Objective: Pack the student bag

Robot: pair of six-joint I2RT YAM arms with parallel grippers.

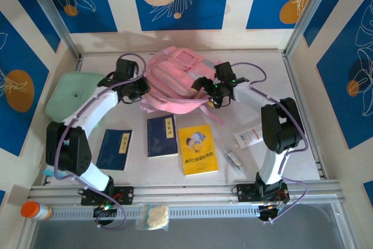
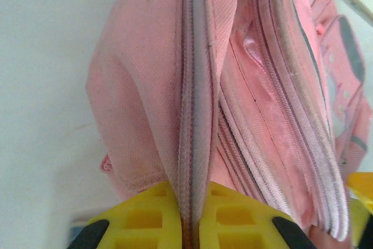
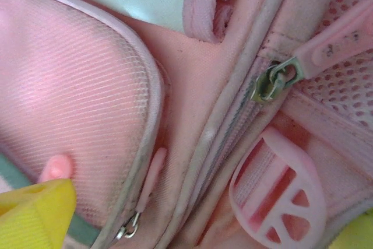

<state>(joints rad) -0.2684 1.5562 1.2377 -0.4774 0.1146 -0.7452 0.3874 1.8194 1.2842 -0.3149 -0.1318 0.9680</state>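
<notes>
Bright, even overhead light floods the top view, bleaching the white table [image 1: 169, 170] and leaving only soft, short shadows beneath the arms and the student bag [image 1: 175, 77]. The frame rails bow slightly toward the corners. In the left wrist view the pink weave is crisp, the yellow left gripper [image 2: 192, 225] is blurred, and the table blows out. The right wrist close-up is hazy and soft-edged.

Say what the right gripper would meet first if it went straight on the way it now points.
The student bag: the right gripper, jaws open, faces its pink fabric between the mesh pocket and the zipper pull. It looks close, but depth is unclear.
</notes>
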